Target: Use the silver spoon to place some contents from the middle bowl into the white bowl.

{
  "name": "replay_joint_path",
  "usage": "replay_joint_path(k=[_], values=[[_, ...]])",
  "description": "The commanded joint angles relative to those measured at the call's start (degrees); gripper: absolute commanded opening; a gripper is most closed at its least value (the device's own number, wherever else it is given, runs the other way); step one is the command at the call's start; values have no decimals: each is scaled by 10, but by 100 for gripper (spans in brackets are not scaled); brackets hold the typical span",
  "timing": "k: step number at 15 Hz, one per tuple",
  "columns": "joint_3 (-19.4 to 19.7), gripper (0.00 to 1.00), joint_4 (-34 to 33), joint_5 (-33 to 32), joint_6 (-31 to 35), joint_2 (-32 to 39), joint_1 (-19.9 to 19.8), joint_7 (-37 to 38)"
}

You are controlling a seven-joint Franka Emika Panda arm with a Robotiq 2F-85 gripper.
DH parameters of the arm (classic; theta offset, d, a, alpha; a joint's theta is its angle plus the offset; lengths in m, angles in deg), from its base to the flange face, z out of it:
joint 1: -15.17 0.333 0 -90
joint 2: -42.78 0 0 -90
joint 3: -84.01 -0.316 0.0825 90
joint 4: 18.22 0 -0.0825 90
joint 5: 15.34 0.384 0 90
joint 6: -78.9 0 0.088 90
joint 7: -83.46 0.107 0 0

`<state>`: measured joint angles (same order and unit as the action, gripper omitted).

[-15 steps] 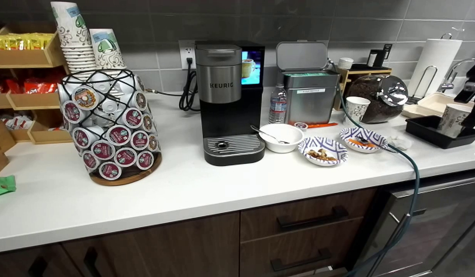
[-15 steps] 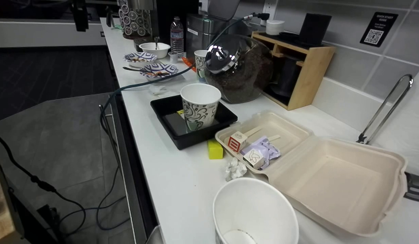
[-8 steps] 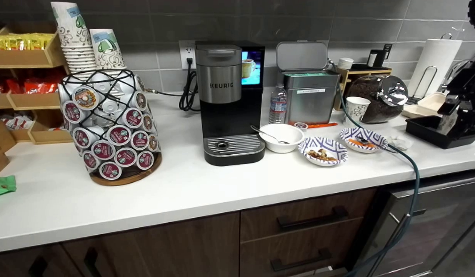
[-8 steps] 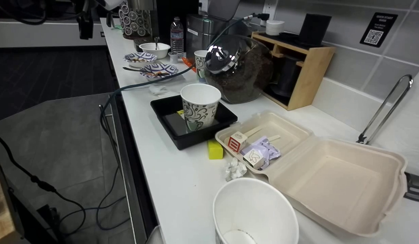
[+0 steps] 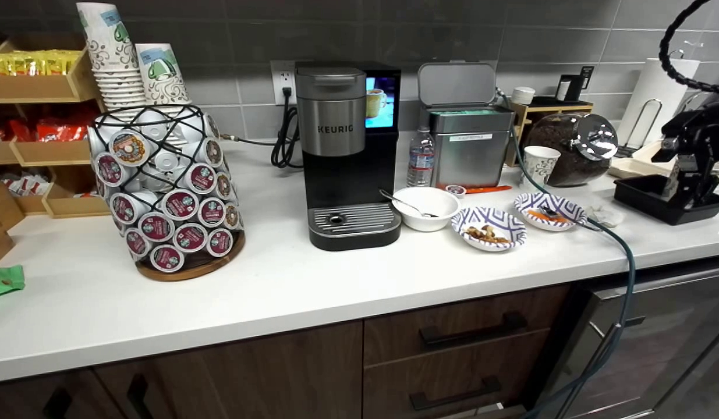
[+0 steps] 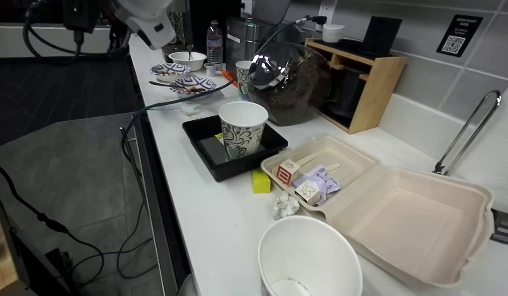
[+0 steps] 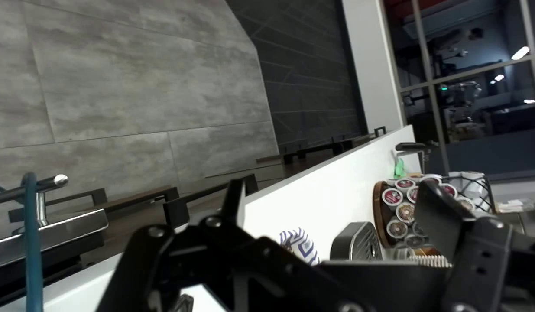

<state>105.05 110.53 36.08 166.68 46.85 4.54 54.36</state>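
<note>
The middle bowl (image 5: 515, 226), with a blue-patterned rim, holds the tan-brown contents (image 5: 486, 235); it also shows in an exterior view (image 6: 157, 71). The white bowl (image 5: 423, 226) stands beside it, toward the coffee machine, and also shows in an exterior view (image 6: 196, 65). The silver spoon (image 5: 401, 201) lies in the white bowl, handle over the rim. My gripper (image 5: 677, 174) is near the black tray at the far right, away from the bowls. In the wrist view its fingers (image 7: 332, 195) are wide apart and empty. There they partly cover a patterned bowl (image 7: 305, 246); the white bowl is hidden.
Another patterned bowl (image 5: 525, 202) with orange bits and a dark utensil stands to the right. A green cable (image 5: 618, 241) crosses there. The coffee machine (image 5: 336, 174), water bottle (image 5: 421, 160) and steel bin (image 5: 470, 151) stand behind. The black tray (image 6: 221, 174) holds a cup (image 6: 242, 135).
My gripper has come farther into view from the right edge and moved left and lower. The arm has come into the upper left of an exterior view. Bowls and spoon have not moved.
</note>
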Motion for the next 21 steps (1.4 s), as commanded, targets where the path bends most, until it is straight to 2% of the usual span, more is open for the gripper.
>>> replay_joint_path(k=[1, 3, 5, 9, 15, 18, 21], values=[[-12, 100, -49, 97, -37, 93, -55, -4], [-21, 100, -27, 166, 0, 98, -66, -15], [-27, 100, -12, 202, 27, 103, -67, -43], [-30, 100, 10, 170, 96, 88, -56, -81], [-57, 100, 56, 220, 226, 80, -38, -143], [-76, 100, 73, 242, 268, 82, -27, -155], [-90, 95, 83, 280, 289, 82, -19, -173]])
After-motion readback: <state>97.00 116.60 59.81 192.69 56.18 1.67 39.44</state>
